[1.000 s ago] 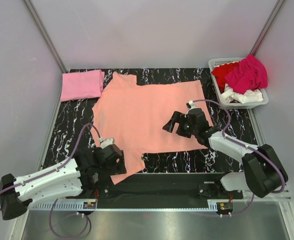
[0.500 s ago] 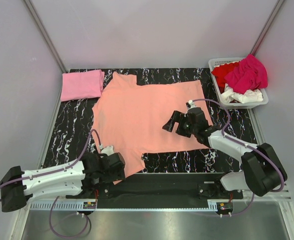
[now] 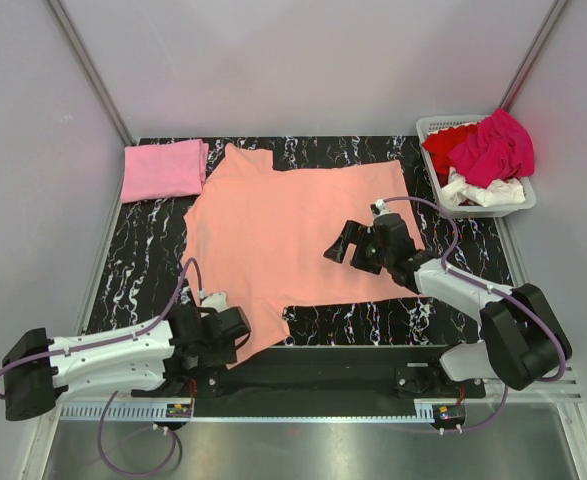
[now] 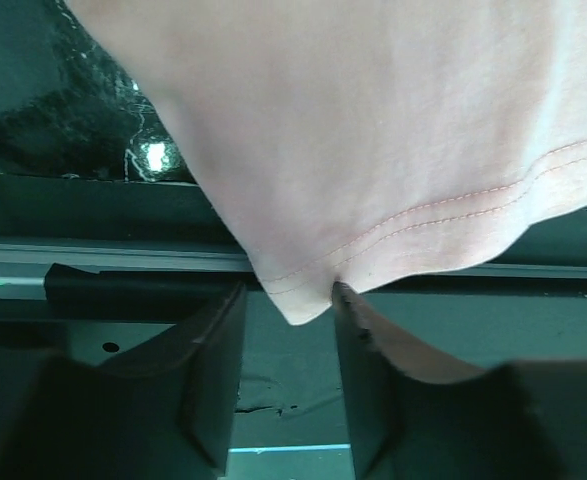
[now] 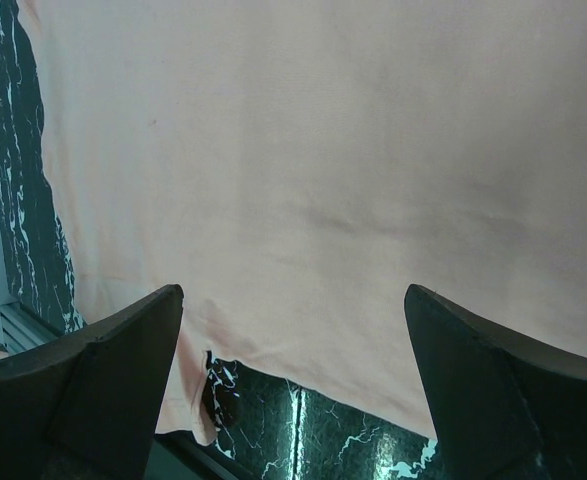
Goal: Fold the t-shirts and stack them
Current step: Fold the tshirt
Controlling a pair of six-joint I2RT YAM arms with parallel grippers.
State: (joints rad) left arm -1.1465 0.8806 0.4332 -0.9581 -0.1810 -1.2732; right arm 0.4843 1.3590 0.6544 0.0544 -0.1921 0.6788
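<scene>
The salmon-orange t-shirt [image 3: 293, 225] lies spread flat on the black marbled table. Its near-left sleeve reaches the table's front edge. My left gripper [image 3: 229, 334] is open at that sleeve's hem corner [image 4: 298, 300], which lies between the two fingertips in the left wrist view, jaws apart. My right gripper [image 3: 345, 243] is wide open just above the shirt's right half [image 5: 323, 150], holding nothing. A light pink t-shirt [image 3: 163, 169] lies folded at the far left. Magenta [image 3: 495, 148], red [image 3: 443, 146] and white [image 3: 488, 192] shirts are piled in the basket.
The white slatted basket [image 3: 431, 124] stands at the far right corner. A black rail [image 3: 323, 365] runs along the near table edge under the left gripper. Bare marbled table [image 3: 143, 260] shows left of the shirt and near its front hem [image 5: 353, 440].
My left gripper has drawn back toward the near edge, from over the sleeve to its hem corner. The right arm has hardly moved.
</scene>
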